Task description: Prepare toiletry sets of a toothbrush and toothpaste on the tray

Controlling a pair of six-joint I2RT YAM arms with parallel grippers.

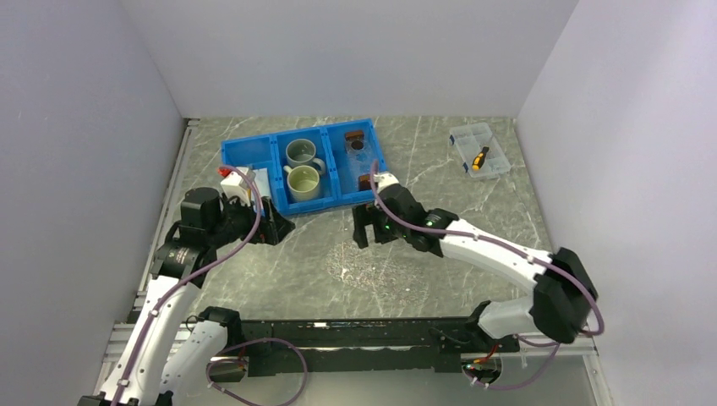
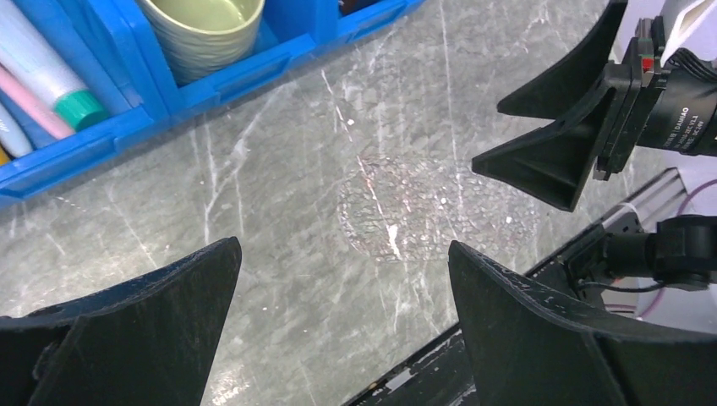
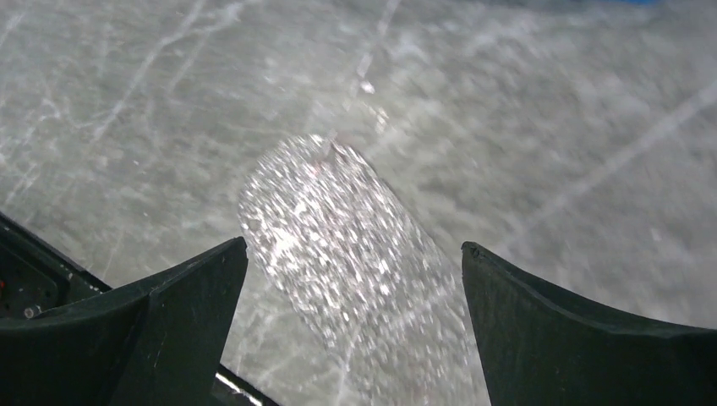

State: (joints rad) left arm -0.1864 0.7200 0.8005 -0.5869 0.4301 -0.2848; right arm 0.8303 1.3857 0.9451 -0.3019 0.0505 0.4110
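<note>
The clear tray point(image 1: 358, 159) with a brown block at each end lies in the right compartment of the blue bin point(image 1: 254, 152). A white toothpaste point(image 2: 46, 72) tube with a teal cap lies in the bin's left compartment, beside a pink stick point(image 2: 38, 114). A pale blue-white item point(image 2: 7, 128) at the frame edge may be the toothbrush. My left gripper point(image 2: 342, 249) is open and empty over bare table just in front of the bin point(image 1: 275, 228). My right gripper point(image 3: 355, 247) is open and empty over the table, near the bin's right front corner point(image 1: 372, 230); it also shows in the left wrist view point(image 2: 558, 127).
Two mugs point(image 1: 304, 167) stand in the bin's middle compartment; one shows in the left wrist view point(image 2: 203, 30). A clear lidded box point(image 1: 479, 150) holding a screwdriver sits at the back right. A scuffed shiny patch point(image 1: 372, 275) marks the table between the arms. Grey walls enclose three sides.
</note>
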